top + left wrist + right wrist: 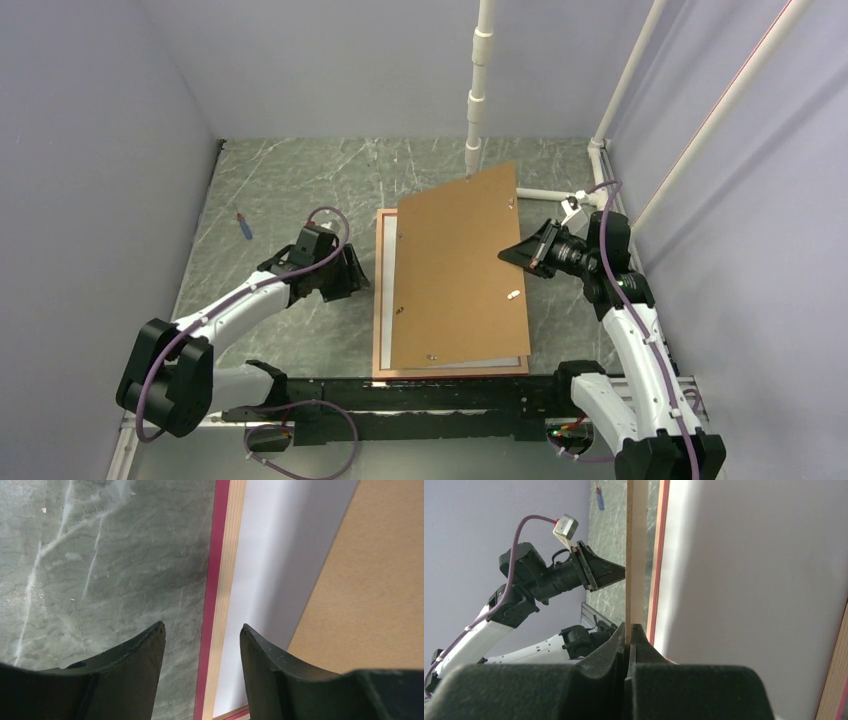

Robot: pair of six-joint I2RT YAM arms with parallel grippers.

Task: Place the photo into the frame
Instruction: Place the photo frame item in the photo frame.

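The frame (380,300) with reddish-pink edges lies flat on the table. In it lies the photo (389,290), white back up, its printed side hidden. The brown backing board (460,270) is held up askew over both, its far end past the frame. My right gripper (510,255) is shut on the board's right edge, seen edge-on in the right wrist view (636,555). My left gripper (358,275) is open and empty, hovering over the frame's left edge (217,580), with the white photo back (260,580) and the board (380,580) to its right.
A small blue and red pen-like item (243,226) lies at the far left of the table. A white pipe stand (480,90) rises behind the board. Grey walls close in on both sides. A small white tab (513,294) sits on the board.
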